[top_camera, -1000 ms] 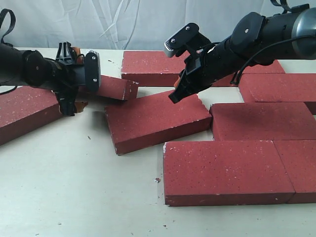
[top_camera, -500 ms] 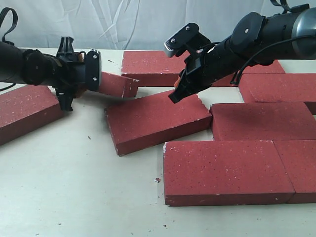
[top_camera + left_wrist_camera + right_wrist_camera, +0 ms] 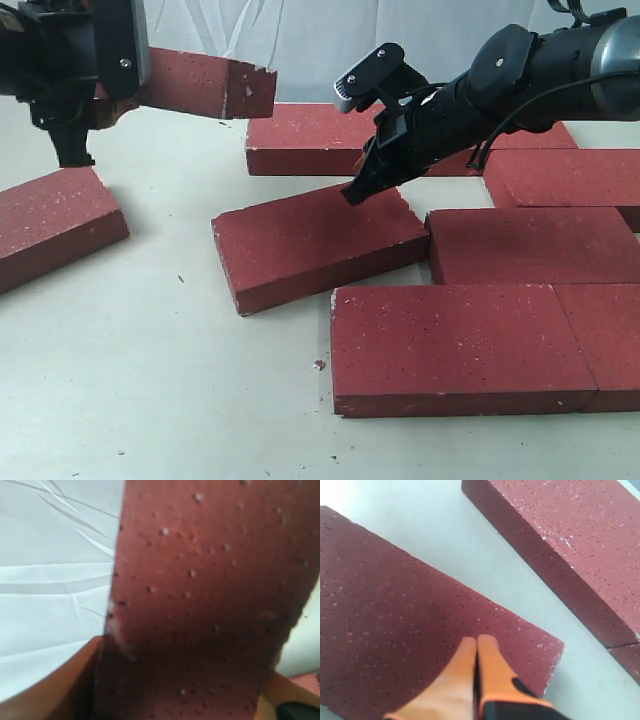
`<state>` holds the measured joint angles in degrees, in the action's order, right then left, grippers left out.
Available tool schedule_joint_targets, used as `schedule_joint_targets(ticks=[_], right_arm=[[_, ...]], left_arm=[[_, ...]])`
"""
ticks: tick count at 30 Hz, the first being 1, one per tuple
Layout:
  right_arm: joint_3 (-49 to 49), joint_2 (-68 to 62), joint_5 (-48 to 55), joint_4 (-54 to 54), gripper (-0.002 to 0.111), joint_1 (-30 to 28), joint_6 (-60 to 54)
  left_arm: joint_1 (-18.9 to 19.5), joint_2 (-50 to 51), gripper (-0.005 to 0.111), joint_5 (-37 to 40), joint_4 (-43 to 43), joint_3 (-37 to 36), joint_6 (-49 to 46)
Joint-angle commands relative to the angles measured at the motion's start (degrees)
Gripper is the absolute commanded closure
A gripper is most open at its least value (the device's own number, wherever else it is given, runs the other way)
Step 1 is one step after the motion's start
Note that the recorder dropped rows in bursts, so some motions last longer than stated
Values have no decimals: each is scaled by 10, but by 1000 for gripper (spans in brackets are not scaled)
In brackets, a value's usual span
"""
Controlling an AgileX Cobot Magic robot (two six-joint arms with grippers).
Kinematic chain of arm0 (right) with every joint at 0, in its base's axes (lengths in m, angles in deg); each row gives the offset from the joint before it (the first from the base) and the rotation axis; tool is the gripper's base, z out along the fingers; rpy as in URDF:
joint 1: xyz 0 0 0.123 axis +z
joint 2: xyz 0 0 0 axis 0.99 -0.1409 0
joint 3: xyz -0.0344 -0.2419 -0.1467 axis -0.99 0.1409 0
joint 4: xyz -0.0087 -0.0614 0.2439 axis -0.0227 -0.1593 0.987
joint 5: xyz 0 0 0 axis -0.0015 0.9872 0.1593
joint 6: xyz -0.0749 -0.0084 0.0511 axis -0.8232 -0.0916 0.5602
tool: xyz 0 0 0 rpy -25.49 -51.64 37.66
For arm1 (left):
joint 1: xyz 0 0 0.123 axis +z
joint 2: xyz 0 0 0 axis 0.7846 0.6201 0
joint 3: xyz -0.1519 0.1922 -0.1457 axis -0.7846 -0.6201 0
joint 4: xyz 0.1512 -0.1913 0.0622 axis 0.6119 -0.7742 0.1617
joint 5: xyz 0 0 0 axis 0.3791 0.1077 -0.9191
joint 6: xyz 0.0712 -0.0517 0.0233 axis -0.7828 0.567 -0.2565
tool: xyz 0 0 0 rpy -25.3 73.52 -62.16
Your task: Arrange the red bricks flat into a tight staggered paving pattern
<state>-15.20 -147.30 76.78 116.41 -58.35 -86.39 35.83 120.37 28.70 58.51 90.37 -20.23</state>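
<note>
Red brick in air above table, one end clamped in my left gripper. Skewed brick flat beside laid bricks. My right gripper, fingers together, tip above its top face near far corner.

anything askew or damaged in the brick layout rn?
Middle brick lies rotated against the squared rows, leaving a wedge gap; the right gripper has its shut fingers above its far corner. Far-left brick sits apart, also angled. The brick held aloft has a chipped whitish end corner.
</note>
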Motion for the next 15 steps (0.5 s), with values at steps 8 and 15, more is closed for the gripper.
schedule_joint_targets(ticks=[8, 15], right_arm=[[1, 0, -4, 1, 109, -1, -2], [1, 0, -4, 1, 109, -1, -2]], left_arm=[[-27, -194, 107, 18, 80, -198, 21], [-27, -267, 107, 0, 168, -308, 17]])
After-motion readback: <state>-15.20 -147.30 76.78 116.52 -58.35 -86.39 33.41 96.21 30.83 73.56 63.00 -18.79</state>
